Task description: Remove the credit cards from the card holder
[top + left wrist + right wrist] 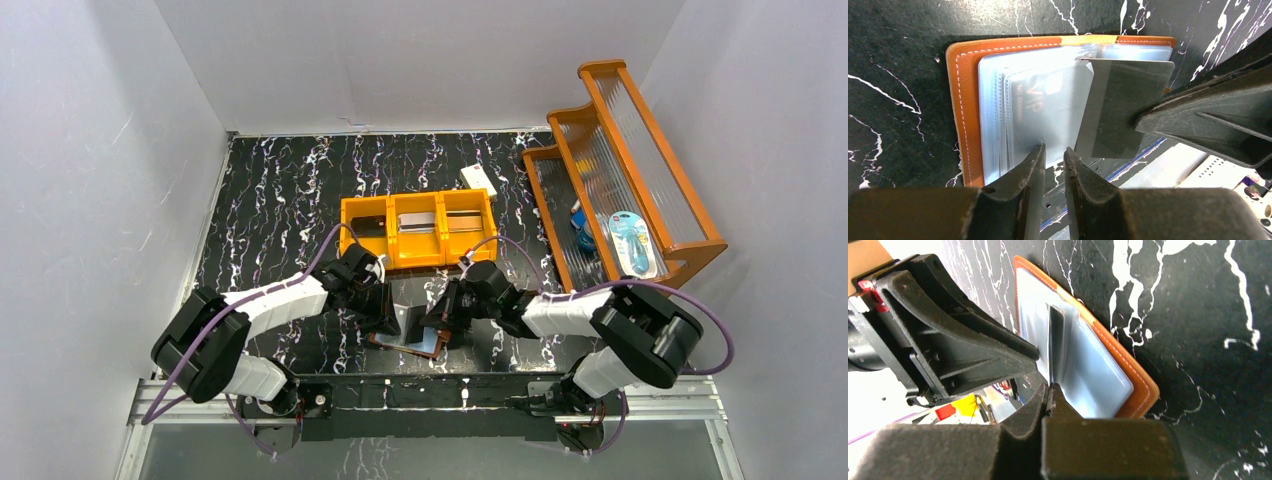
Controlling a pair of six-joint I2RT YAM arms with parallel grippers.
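Nearest lens, my left gripper (1053,152): fingertips narrowly parted at near edge of open brown leather card holder (964,110), lip of clear plastic sleeve (993,125) at tips; cannot tell if pinched. My right gripper (1049,392) clenched on dark grey flat credit card (1120,105). Card half out of sleeve, jutting opposite holder's stitched leather edge; long axis runs straight away from that edge. Pull should follow that axis, I judge; right arm has it. Silver VIP card (1040,107) sleeved inside holder.

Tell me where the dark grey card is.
Left wrist view, right of centre: the dark grey card sticks out of the open card holder, gripped by the right tool.
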